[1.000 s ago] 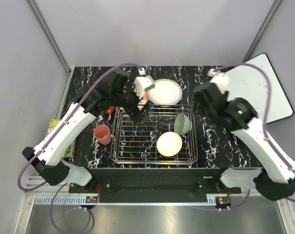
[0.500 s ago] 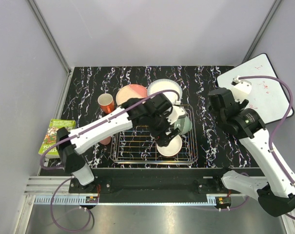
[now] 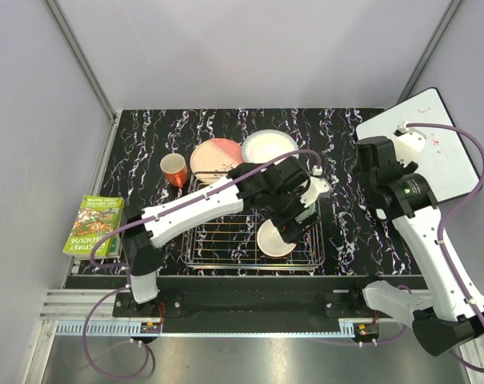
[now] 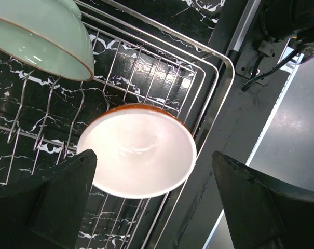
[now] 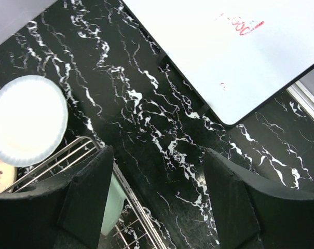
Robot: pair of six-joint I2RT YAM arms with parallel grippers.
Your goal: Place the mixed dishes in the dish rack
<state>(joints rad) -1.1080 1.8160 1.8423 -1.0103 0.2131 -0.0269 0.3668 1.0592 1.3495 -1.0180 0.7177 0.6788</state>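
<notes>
Lab cell, grey panel walls (image 3: pixel 226 48)

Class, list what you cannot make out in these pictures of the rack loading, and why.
- Pale green bowl: left wrist view, cut off by the top-left corner; top view, hidden under the left gripper.
- Orange bowl: top view, partly covered by that gripper.
- Whiteboard writing: right wrist view, too small to read.
- Book title: top view, too small.
</notes>
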